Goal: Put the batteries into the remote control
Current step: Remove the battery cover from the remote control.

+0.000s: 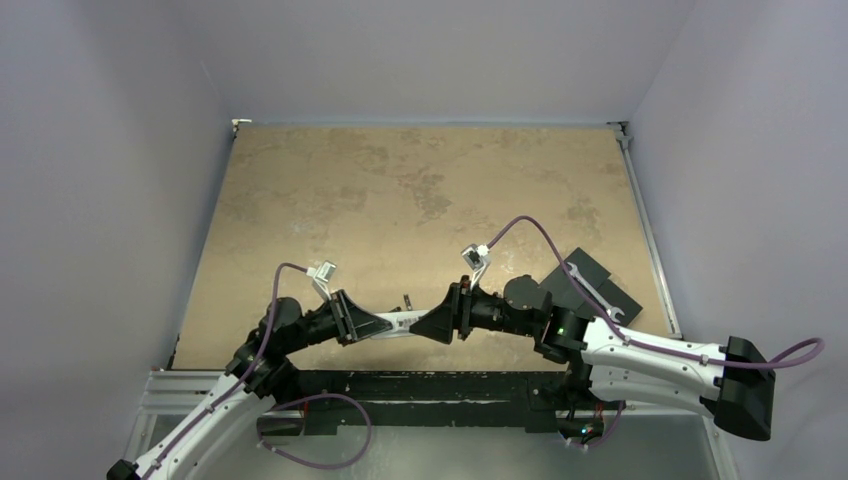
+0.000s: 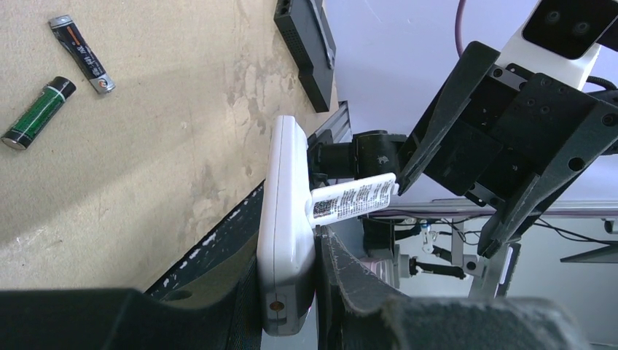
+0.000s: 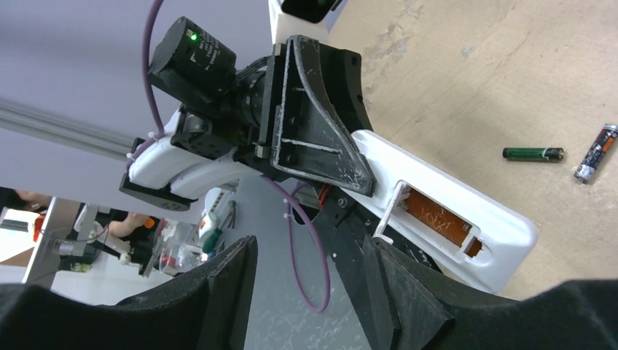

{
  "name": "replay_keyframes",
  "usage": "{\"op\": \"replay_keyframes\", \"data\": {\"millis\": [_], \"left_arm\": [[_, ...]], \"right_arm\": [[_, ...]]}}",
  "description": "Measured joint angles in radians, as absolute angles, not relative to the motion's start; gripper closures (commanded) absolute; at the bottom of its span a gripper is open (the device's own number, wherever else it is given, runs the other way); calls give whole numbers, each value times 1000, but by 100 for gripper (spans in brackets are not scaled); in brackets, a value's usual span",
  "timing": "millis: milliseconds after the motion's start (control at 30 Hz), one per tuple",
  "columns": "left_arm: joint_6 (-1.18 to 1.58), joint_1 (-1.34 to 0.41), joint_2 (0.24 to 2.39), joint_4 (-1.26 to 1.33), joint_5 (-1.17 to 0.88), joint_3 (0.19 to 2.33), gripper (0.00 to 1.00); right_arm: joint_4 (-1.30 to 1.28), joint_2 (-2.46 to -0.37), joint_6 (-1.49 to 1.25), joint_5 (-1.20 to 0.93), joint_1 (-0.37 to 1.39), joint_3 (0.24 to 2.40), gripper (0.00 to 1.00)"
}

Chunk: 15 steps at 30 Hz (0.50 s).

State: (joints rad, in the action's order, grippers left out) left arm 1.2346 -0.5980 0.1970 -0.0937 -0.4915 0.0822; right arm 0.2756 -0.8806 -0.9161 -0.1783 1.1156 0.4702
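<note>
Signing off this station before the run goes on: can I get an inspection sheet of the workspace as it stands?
Surface: tan, mottled tabletop.
Job's things: remote control held in the air, its battery compartment open and empty, a white labelled flap jutting from its back; green-banded battery and black battery lying loose on the table, apart.
Clutter: black block at the right edge, a wrench lying across it.
Grippers: left gripper shut on the remote control; right gripper open, empty, facing the compartment.
Cables: purple cable arching off each wrist.
Surroundings: plain pale walls on three sides.
</note>
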Motion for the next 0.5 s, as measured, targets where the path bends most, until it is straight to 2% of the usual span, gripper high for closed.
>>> {"op": "replay_keyframes", "data": {"millis": [500], "left_arm": [[1234,-598,273,-90,-472,82,100]], "right_arm": [[234,-876,-910,-148,1116,467,37]]}}
